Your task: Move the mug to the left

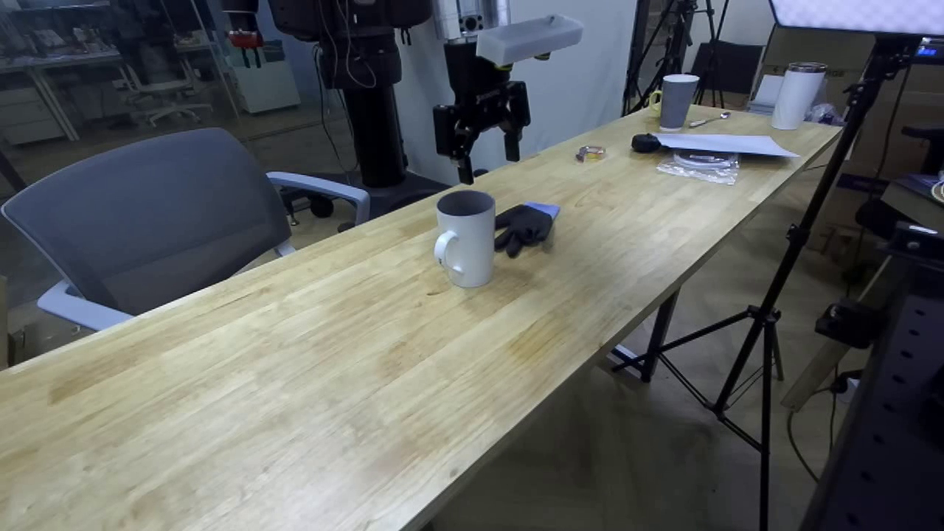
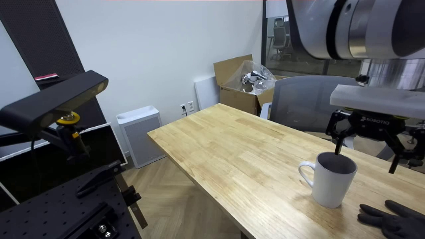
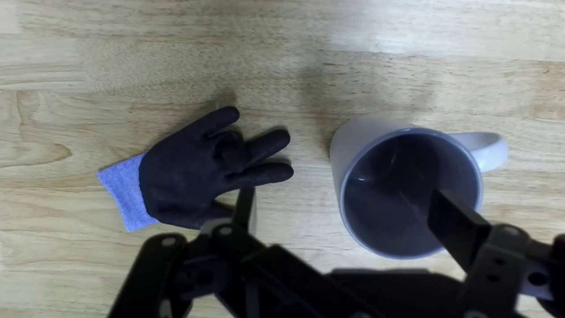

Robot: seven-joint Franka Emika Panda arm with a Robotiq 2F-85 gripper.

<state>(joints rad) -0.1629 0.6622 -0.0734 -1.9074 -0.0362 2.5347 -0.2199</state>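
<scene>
Your claw (image 1: 489, 160) hangs above the worktop (image 1: 310, 369), fingers (image 3: 459, 226) spread wide and holding nothing, presumably so they can come down astride the mug's wall. The mug stands upright on its base, not yet gripped, near the black glove (image 3: 181, 181) but apart from it in the wrist view. Its handle (image 3: 490, 153) points away from the glove, which leaves you a smooth wall (image 3: 357, 145) on the glove's side to press. In that view one finger overlaps the mug's opening (image 3: 393, 190) while the other sits toward the glove, so you should probably keep this line while lowering, letting that finger land inside
</scene>
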